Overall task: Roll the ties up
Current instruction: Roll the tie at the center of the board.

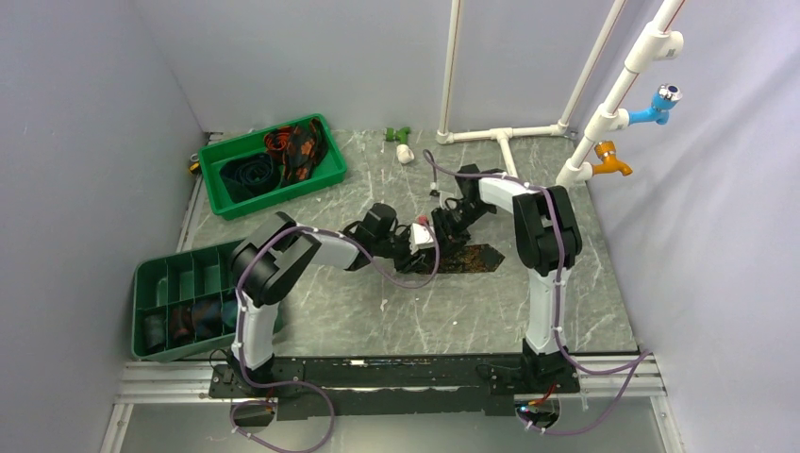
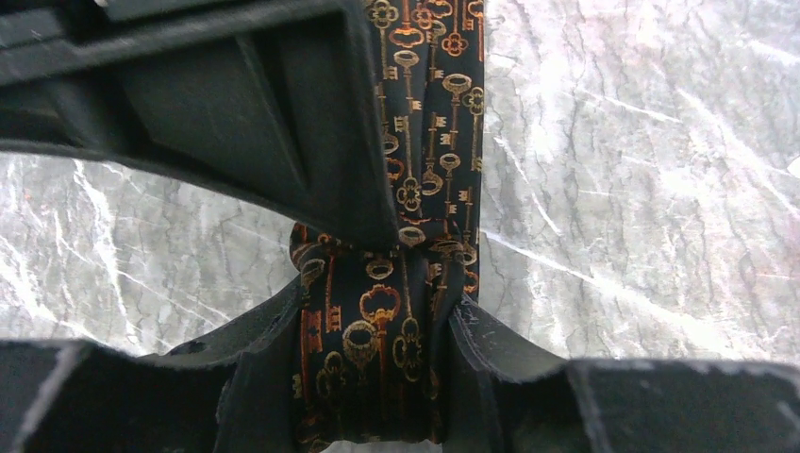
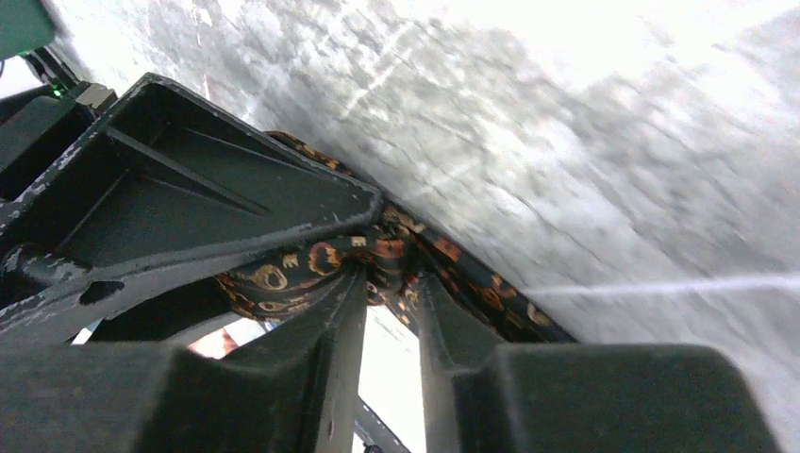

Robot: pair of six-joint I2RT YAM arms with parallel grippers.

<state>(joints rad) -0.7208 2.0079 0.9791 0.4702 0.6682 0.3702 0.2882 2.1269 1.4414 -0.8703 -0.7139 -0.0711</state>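
Observation:
A black tie with an orange key print (image 1: 475, 257) lies mid-table, its loose end stretching right. My left gripper (image 1: 416, 247) is shut on the rolled part of this tie (image 2: 373, 344), which fills the gap between its fingers (image 2: 491, 349); the flat length runs away from the roll (image 2: 434, 104). My right gripper (image 1: 443, 226) meets it from the far side and is opening at a bunched fold of the same tie (image 3: 391, 260), its fingertips (image 3: 344, 302) apart. The two grippers touch or nearly touch. More ties lie tangled in the back green tray (image 1: 283, 156).
A green compartment tray (image 1: 151, 283) at the left edge holds rolled ties in its near cells. White pipes (image 1: 505, 137) with a blue tap (image 1: 658, 106) and an orange tap (image 1: 610, 156) stand at the back right. A small green and white object (image 1: 402, 143) lies at the back.

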